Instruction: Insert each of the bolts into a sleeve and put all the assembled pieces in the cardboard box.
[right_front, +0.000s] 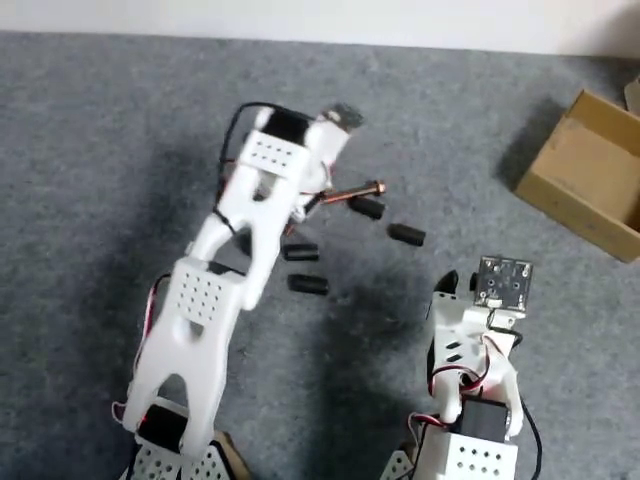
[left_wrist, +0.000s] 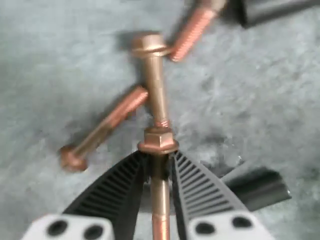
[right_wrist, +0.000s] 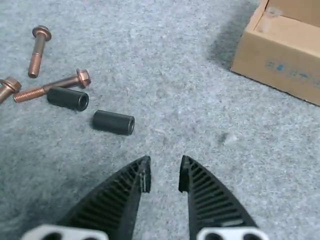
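Clamping the shank just under the hex head, my left gripper (left_wrist: 159, 159) holds one copper bolt (left_wrist: 159, 141) tight between its pads. I judge the bolt stiff, dense and smooth enough to swivel in the grip, so taking it on the shank near the head seems right. Just beyond its head, three loose bolts (left_wrist: 155, 80) lie bunched together, with a black sleeve (left_wrist: 257, 186) off to one side. My right gripper (right_wrist: 164, 172) hangs narrowly parted and empty over the carpet (right_wrist: 200, 100). Two sleeves (right_wrist: 113, 122) lie near it, and the cardboard box (right_wrist: 280, 50) is well apart.
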